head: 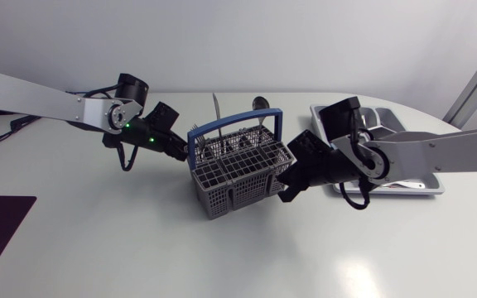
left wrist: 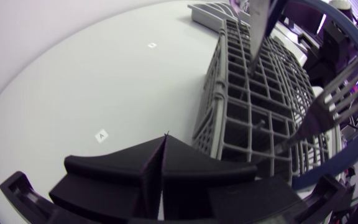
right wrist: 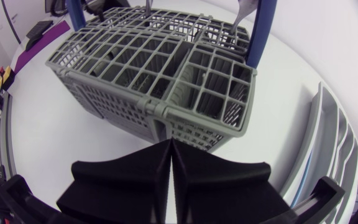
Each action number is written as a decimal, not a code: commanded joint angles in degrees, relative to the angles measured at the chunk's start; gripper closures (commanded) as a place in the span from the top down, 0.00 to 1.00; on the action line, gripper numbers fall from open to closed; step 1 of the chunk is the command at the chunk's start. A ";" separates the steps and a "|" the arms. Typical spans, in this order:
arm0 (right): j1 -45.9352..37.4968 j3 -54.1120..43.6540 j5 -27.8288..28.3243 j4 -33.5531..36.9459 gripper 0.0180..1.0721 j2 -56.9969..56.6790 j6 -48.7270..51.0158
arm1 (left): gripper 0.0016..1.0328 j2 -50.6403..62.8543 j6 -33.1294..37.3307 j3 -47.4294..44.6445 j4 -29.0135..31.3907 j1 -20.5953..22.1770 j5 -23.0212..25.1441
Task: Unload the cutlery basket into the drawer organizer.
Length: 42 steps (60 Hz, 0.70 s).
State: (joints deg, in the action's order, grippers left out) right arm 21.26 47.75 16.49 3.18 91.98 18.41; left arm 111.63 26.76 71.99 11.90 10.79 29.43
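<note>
While left tool (left wrist: 165, 142) sits closed, right tool (right wrist: 170, 146) matches.

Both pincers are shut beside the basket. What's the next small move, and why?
Probably keep the left pincer low and push the side of the basket just ahead of it to turn the basket. Both it and the right pincer are shut and empty, and cutlery stands in the basket, so nothing can be grasped yet.

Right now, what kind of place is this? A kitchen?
Probably a robot test bench, not a kitchen: a left arm and a right arm are over a white table with a cutlery basket and a drawer organizer.
</note>
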 commanded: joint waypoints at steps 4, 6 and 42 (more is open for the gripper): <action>-0.43 4.46 -0.06 -1.07 0.06 3.02 -1.19 | 0.12 -6.87 4.53 -5.98 3.57 1.96 0.80; -0.43 5.52 -0.06 -1.07 0.06 3.82 -1.36 | 0.12 -8.19 4.96 -7.47 3.83 2.40 0.80; -6.31 8.50 4.08 4.82 0.06 -0.67 0.75 | 0.13 -26.03 7.69 -16.61 10.07 6.35 2.21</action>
State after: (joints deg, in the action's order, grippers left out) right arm 18.85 58.70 19.49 6.00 96.14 17.39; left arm 87.77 32.53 53.82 21.80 22.20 30.68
